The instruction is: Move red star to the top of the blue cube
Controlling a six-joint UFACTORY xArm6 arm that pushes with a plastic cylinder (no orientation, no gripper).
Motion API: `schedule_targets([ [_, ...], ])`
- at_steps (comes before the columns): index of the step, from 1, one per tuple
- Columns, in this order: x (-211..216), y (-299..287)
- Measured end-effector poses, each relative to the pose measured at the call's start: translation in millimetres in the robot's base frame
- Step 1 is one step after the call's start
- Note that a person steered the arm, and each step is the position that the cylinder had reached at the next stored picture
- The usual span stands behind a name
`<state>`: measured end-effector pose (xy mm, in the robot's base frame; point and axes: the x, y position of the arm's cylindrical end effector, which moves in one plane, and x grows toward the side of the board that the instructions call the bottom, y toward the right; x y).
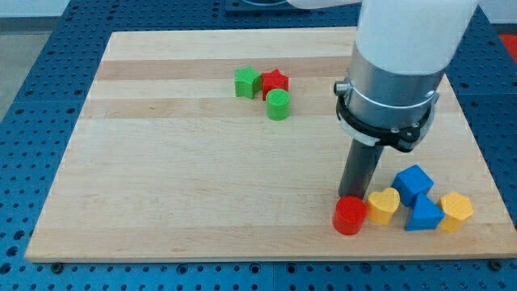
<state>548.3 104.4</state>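
Note:
The red star (pixel 275 82) lies near the view's top centre, touching a green star (pixel 247 82) on its left and a green cylinder (pixel 278 105) below it. The blue cube (pixel 413 183) sits at the view's lower right. My tip (pixel 350 196) is at the lower right, right behind a red cylinder (pixel 350 216) and left of the blue cube, far from the red star.
A yellow heart-shaped block (pixel 383 205) sits between the red cylinder and a second blue block (pixel 423 215). A yellow hexagonal block (pixel 456 211) lies at the far right. The wooden board (pixel 161 162) ends close below this cluster.

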Motion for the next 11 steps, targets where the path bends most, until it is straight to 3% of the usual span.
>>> schedule_targets([
  [1,-5.8,-18.4],
  [2,-8.6,-93.7],
  [3,-68.6,-153.4],
  [5,-191.0,-201.8],
  [7,-248.5,-173.0],
  [8,-235.4,-139.0],
  [11,-133.7,-32.6],
])
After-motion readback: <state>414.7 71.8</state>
